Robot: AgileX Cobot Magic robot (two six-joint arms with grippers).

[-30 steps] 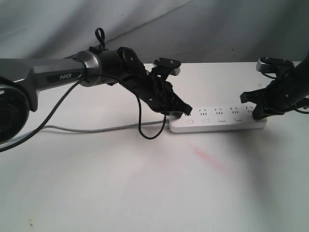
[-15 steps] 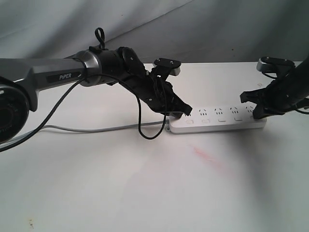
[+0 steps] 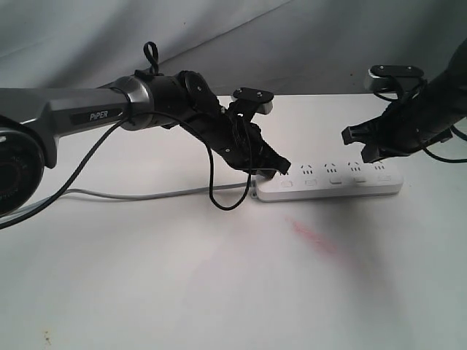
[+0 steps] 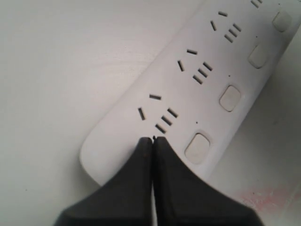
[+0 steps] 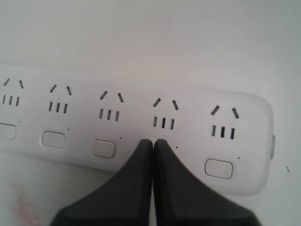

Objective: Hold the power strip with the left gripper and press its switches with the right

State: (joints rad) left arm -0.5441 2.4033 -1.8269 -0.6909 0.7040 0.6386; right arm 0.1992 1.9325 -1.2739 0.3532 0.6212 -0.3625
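Note:
The white power strip [image 3: 332, 188] lies flat on the table, its grey cord [image 3: 146, 195] running off to the left. My left gripper [image 3: 279, 172] is shut with nothing between its fingers. In the left wrist view the left gripper [image 4: 153, 140] rests its tips on the rounded cord end of the power strip [image 4: 117, 146], beside the first of the switches [image 4: 196, 148]. My right gripper [image 3: 361, 157] is shut too and stands over the strip's right part. In the right wrist view the right gripper [image 5: 153, 141] covers the second switch from the end, between two visible switches [image 5: 219, 168] [image 5: 103, 148].
A reddish smear [image 3: 314, 237] marks the white table [image 3: 219, 292] in front of the strip. The left arm's black cable [image 3: 219, 197] loops down to the cord. A grey backdrop [image 3: 292, 44] rises behind the table's far edge.
My right gripper has risen a little and moved left along the strip from its far right end. The left arm and the strip have not moved.

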